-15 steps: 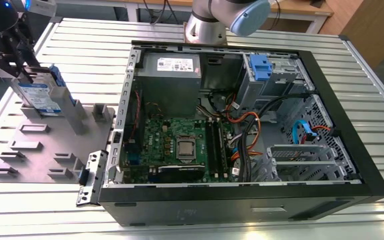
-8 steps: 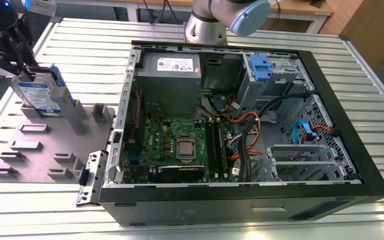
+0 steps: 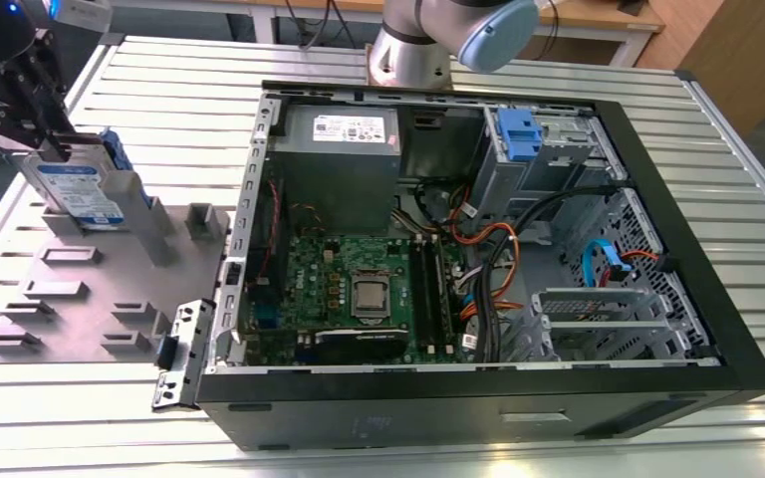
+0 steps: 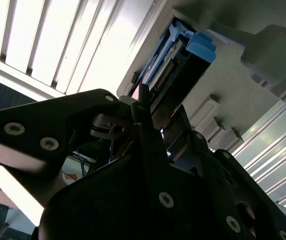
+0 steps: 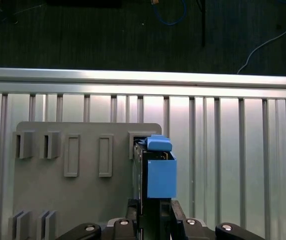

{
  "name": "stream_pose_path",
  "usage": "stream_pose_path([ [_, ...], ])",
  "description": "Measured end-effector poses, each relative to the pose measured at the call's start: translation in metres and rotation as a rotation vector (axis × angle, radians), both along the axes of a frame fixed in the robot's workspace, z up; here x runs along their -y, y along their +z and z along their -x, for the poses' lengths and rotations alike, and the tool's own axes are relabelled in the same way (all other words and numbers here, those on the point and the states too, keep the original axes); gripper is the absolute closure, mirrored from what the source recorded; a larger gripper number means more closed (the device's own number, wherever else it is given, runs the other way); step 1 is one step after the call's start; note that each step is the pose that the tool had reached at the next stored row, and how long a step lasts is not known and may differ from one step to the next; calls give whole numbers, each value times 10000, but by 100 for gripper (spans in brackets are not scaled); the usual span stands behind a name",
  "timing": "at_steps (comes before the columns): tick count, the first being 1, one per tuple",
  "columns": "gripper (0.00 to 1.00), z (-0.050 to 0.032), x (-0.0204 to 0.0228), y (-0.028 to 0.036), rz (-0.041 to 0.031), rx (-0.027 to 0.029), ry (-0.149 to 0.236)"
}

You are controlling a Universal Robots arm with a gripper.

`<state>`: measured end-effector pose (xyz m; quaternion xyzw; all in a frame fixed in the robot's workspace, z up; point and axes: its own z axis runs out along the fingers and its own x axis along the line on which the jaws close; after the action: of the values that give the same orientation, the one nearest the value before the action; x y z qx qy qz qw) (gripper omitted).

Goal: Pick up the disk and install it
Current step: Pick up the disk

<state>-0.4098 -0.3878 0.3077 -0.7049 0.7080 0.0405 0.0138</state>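
The disk stands on edge at the back of the grey fixture plate, at the exterior view's left; its blue-and-white label faces forward and a blue rail runs along its side. My gripper comes down on its top edge and is shut on it. In the first wrist view the disk rises from between my fingers, its blue rail toward the camera, with my gripper closed around its end. In the second wrist view the disk lies past the dark gripper. Whether it is lifted clear of its slot I cannot tell.
An open computer case lies on the slatted metal table at the exterior view's right, showing a motherboard, a grey power-supply box, cables, and a drive cage with a blue tab. The arm's base stands behind the case.
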Motion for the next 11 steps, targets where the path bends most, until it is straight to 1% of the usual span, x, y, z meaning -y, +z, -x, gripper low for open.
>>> stream_pose_path([
  [10, 64, 0, 0, 10, 1, 0, 0],
  [11, 57, 0, 0, 11, 1, -1, 0],
])
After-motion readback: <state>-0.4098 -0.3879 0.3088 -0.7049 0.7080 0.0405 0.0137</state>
